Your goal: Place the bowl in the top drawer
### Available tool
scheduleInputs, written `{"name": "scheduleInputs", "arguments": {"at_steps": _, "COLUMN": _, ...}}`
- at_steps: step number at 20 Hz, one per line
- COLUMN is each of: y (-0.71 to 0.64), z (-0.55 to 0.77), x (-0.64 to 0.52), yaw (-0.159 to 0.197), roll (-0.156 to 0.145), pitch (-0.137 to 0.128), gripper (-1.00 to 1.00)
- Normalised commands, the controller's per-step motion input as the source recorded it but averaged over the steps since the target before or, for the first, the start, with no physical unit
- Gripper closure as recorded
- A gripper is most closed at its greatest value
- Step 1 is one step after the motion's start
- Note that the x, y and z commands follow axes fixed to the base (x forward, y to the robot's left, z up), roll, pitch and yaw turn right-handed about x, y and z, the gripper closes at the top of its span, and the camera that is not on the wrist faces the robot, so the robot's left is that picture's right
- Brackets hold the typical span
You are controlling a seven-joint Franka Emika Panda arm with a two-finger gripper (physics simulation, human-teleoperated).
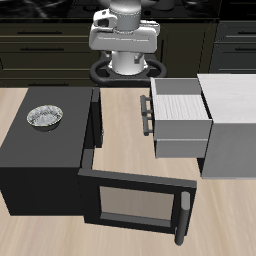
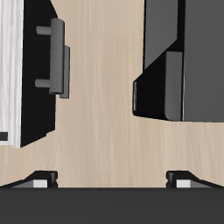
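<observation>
And there's the bowl [image 1: 44,117], sitting upright on top of the dark box-shaped appliance [image 1: 40,150], nothing touching it, its shiny inside facing up. That perch keeps it in easy reach from above, which should suit a straight-down grab on the rim.

Move outward and the appliance's windowed door [image 1: 135,205] hangs swung wide open toward the desk's front edge (not the target, mind you, just an obstacle to steer around). Across a strip of bare desk [image 1: 125,125] stands the top drawer [image 1: 180,105], already pulled out of its light grey cabinet [image 1: 235,125], ribbed pale inside showing and nothing in it. Its dark bar handle [image 1: 149,112] faces the appliance, so the opening is ready to receive from above.

The arm sits far back, near its base, well apart from both bowl and drawer. In the wrist view the claw [image 2: 112,178] shows 2 fingertips [image 2: 39,178] spread wide with only desk between them, so it's parted and carrying nothing. That same view looks down the gap: drawer handle [image 2: 58,58] on one side, the appliance's dark edge [image 2: 166,79] on the other.

My read: 0 steps on the bowl are done. Next call is a reach over to the appliance top, then a lift high enough to clear the drawer's front panel.
</observation>
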Motion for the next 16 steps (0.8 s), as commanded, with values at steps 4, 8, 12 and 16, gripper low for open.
{"name": "scheduleInputs", "arguments": {"at_steps": 4, "y": -0.15, "z": 0.1, "x": 0.21, "yaw": 0.028, "roll": 0.03, "pitch": 0.025, "gripper": -1.0}}
{"name": "scheduleInputs", "arguments": {"at_steps": 8, "y": -0.18, "z": 0.07, "x": 0.17, "yaw": 0.018, "roll": -0.001, "pitch": 0.015, "gripper": -1.0}}
{"name": "scheduleInputs", "arguments": {"at_steps": 12, "y": -0.36, "z": 0.17, "x": 0.32, "yaw": 0.025, "roll": -0.031, "pitch": 0.011, "gripper": -1.0}}
{"name": "scheduleInputs", "arguments": {"at_steps": 16, "y": -0.32, "z": 0.14, "x": 0.24, "yaw": 0.003, "roll": -0.009, "pitch": 0.011, "gripper": -1.0}}
